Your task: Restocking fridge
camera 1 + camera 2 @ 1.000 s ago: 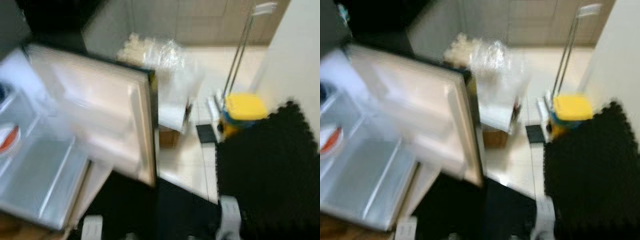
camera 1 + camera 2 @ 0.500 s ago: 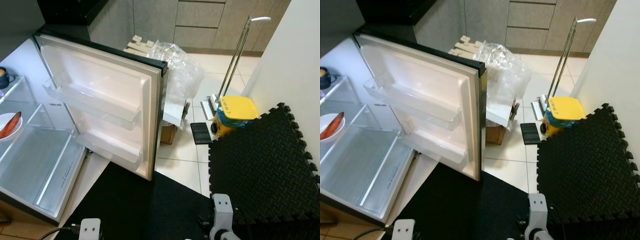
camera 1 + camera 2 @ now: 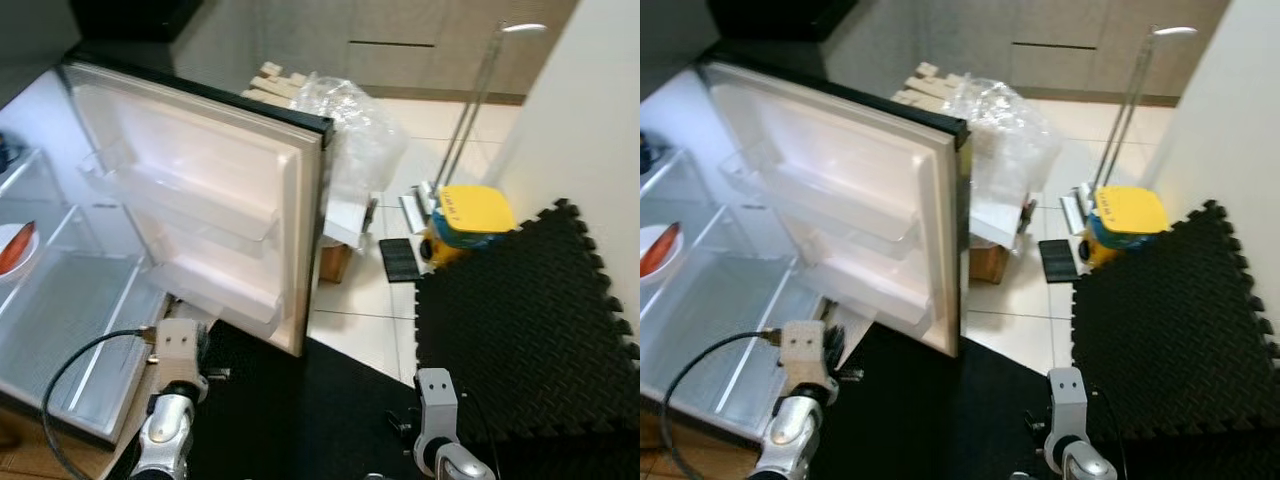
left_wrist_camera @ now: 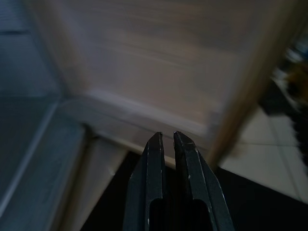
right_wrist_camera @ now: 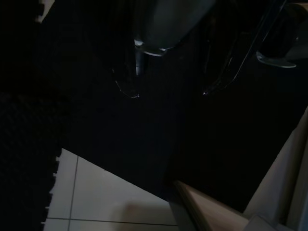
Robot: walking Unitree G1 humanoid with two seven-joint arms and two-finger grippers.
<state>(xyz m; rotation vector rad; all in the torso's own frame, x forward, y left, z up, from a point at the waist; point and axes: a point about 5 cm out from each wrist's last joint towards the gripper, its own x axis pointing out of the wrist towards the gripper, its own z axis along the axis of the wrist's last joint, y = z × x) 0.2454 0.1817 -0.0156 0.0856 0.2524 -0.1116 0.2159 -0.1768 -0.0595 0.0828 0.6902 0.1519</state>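
Note:
The fridge stands open on my left, its white door (image 3: 200, 200) swung wide with two clear door shelves (image 3: 190, 215). Inside, a white plate (image 3: 12, 250) carrying something red rests on a glass shelf, above the bare bottom shelf (image 3: 70, 320). My left arm (image 3: 178, 350) is raised just in front of the door's lower edge. In the left wrist view my left gripper (image 4: 167, 137) is shut with nothing between its fingers, and it points at the foot of the door. My right arm (image 3: 435, 395) hangs low over the black mat.
A black foam mat (image 3: 530, 300) covers the floor on the right, beside a white wall. Beyond the door are a crumpled plastic bag (image 3: 350, 130), a cardboard box (image 3: 335, 262), a yellow mop bucket (image 3: 470, 215) and its pole (image 3: 475, 110). Pale tiles (image 3: 360, 320) lie between them.
My left arm has risen into view at the lower left, towards the bottom of the fridge door. The camera has shifted slightly; the fridge and its contents stay put.

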